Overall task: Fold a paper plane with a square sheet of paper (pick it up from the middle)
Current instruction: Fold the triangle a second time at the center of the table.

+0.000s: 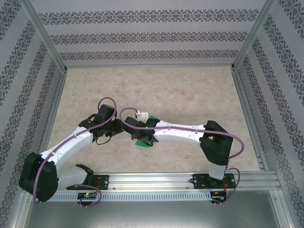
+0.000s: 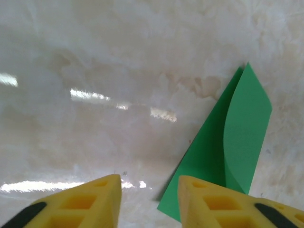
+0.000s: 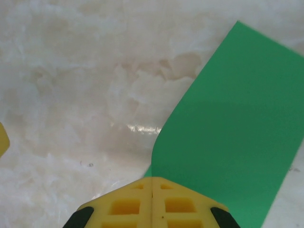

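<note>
The green square sheet of paper [image 1: 141,143] lies mid-table, mostly hidden under the right wrist. In the left wrist view the sheet of paper [image 2: 209,156] has one flap curled over its lower layer. My left gripper [image 2: 149,180] is open with mostly bare table between its yellow fingers; its right finger [image 2: 213,204] overlaps the paper's near corner. My right gripper [image 3: 152,179] is shut, and the sheet of paper [image 3: 232,128] rises in a curve from its fingertips, a darker layer showing just beneath. No finished paper plane is in view.
The marble-patterned tabletop [image 1: 190,95] stretches behind the arms. Patterned walls with aluminium posts [image 1: 45,38] enclose it on three sides. A metal rail [image 1: 156,183] carries both arm bases at the near edge. A tip of the left gripper's yellow finger [image 3: 2,137] shows at the right wrist view's left edge.
</note>
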Robot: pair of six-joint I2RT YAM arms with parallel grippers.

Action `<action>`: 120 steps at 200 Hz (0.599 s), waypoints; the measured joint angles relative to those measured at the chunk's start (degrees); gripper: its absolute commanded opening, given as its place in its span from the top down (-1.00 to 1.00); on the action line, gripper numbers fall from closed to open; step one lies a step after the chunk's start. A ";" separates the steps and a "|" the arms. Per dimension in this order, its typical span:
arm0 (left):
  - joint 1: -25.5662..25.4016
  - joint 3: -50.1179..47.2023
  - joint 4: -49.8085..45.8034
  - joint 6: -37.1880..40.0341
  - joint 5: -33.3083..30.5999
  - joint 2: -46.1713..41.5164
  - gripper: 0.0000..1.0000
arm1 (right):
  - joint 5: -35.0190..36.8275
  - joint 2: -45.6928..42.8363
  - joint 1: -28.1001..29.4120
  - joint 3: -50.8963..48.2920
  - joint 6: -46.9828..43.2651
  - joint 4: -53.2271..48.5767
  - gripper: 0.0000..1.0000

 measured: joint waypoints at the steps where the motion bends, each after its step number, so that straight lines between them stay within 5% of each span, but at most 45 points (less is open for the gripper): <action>1: 0.00 -0.15 0.11 -0.11 0.17 0.07 0.38 | -0.20 0.00 0.00 -0.22 0.02 0.22 1.00; 120: -4.57 -4.79 8.20 -3.08 11.80 6.78 0.67 | -4.94 -4.44 -0.24 -15.28 4.96 14.78 1.00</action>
